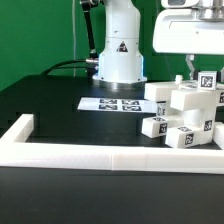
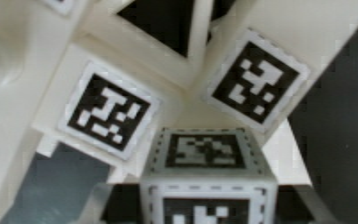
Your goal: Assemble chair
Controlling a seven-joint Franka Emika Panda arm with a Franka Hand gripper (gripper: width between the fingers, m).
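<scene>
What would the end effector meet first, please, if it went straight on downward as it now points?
The tagged white chair part directly beneath the end effector; its fingertips appear to be at that part's top, though depth is unclear.

White tagged chair parts [image 1: 185, 108] beside marker board [image 1: 110, 103], behind white border rail [image 1: 110, 160]

Bright, even light; soft shadows; wrist view blurred close-up.
</scene>
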